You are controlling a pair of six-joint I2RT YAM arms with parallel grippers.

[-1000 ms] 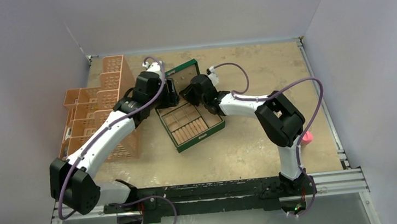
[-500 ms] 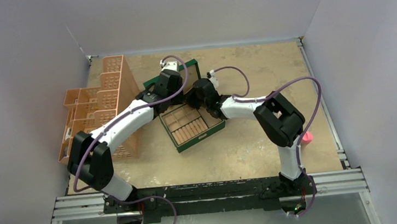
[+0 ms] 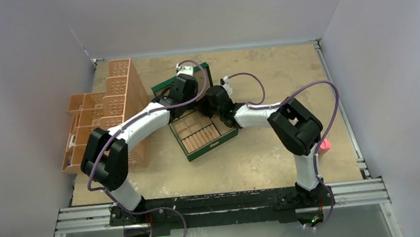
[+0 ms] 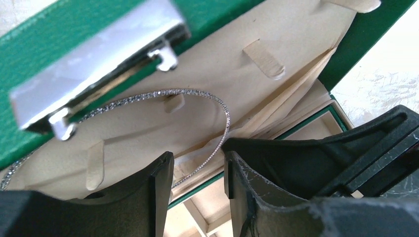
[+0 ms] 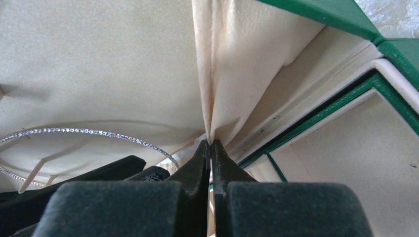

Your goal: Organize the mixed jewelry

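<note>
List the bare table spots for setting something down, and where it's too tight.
Free: the far-right table between the green box and the right rail; the near strip between the box and the mounting bar, apart from the pink cylinder. Crowded: the box's lid, where the left gripper and the right gripper, pinching the lining, meet; orange baskets fill the left.

I am finding my left fingers (image 4: 276,168) showing matt black plastic, scuffed at the edges, silver hoop (image 4: 192,91) glittering in fine-grained metal, clasp (image 4: 99,64) shining as polished metal, green box (image 4: 59,29) wearing a grained leather-like skin, cream lining (image 5: 99,59) looking soft, matt, faintly creased
</note>
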